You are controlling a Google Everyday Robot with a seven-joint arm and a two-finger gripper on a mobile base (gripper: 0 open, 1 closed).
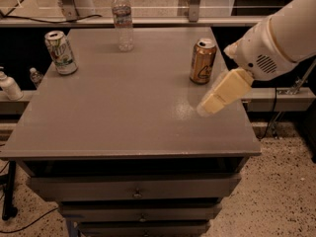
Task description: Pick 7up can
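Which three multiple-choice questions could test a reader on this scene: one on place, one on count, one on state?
1. Where is the tool? A) over the table's right side, near the gold-brown can B) around the 7up can C) below the table
2. How many cans stand on the table? A) one B) two C) three
3. How is the 7up can? A) lying down B) lifted C) upright, untouched
Key: 1 A, it hangs beside the gold-brown can; 2 B, only the 7up can and the gold-brown one; 3 C, it stands at the far left corner, apart from the tool.
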